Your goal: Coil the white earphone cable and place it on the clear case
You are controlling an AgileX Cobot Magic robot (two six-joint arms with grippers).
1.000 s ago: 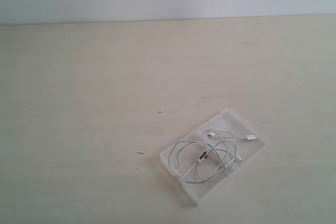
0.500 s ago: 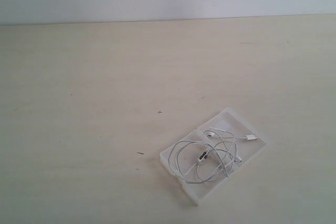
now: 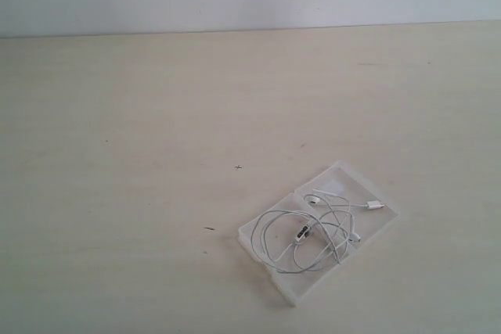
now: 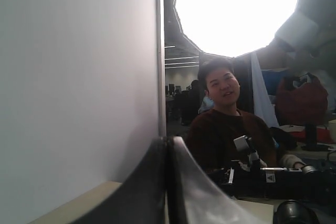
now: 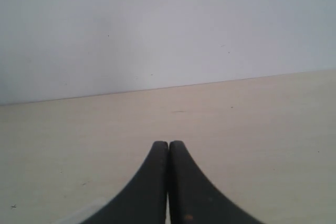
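1. Two pincers are seen, one in each wrist view, and both are shut tight.
2. The left pincer (image 4: 167, 148) is shown with its two dark fingers pressed together, and nothing is held between them.
3. The right pincer (image 5: 168, 148) is closed the same way, with nothing held. It is pointed over the pale surface (image 5: 252, 129) toward a white wall (image 5: 157, 24).
4. The clear case (image 3: 347, 177) is laid open and flat on the surface, in the lower right part of the exterior view.
5. The white earphone cable (image 3: 303, 231) is piled on top of the clear case in loose, messy loops.
6. A small plug (image 3: 376, 206) is seen at one end of the cable, resting by the right edge of the case.
7. An earbud (image 3: 313, 199) is seen near the fold between the two halves of the case.
8. Behind the left pincer, a person in a dark top (image 4: 226, 129) and a big bright light (image 4: 239, 9) are seen.
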